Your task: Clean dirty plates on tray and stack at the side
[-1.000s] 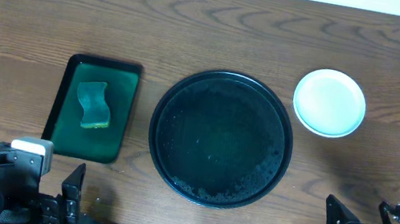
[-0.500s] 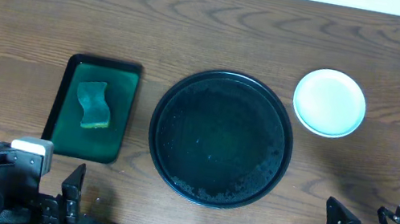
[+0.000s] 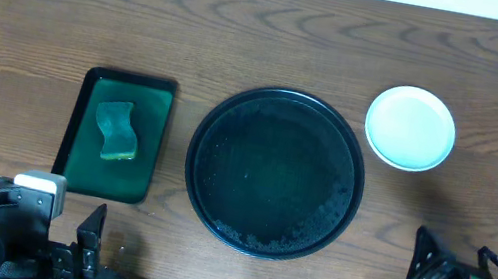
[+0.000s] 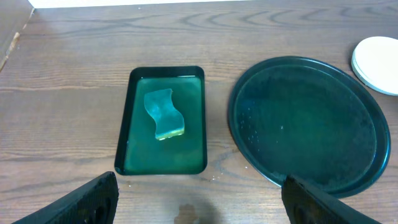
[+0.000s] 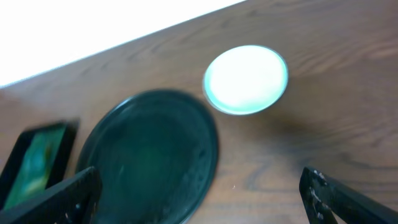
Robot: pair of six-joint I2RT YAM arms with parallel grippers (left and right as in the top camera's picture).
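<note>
The large round black tray (image 3: 275,172) sits mid-table with nothing on it; it also shows in the left wrist view (image 4: 310,122) and the right wrist view (image 5: 152,155). White plates (image 3: 410,128) lie in a stack to its right, off the tray; their number cannot be told. The stack shows in the right wrist view (image 5: 246,79) and at the left wrist view's edge (image 4: 377,56). My left gripper (image 4: 199,205) is open and empty near the front left edge. My right gripper (image 5: 205,199) is open and empty at the front right.
A small rectangular dark-green tray (image 3: 110,180) stands left of the round tray and holds a green sponge (image 3: 116,129). A small wet spot (image 4: 188,213) marks the wood near the left gripper.
The right arm has moved slightly away from the front edge. Nothing else has moved.
</note>
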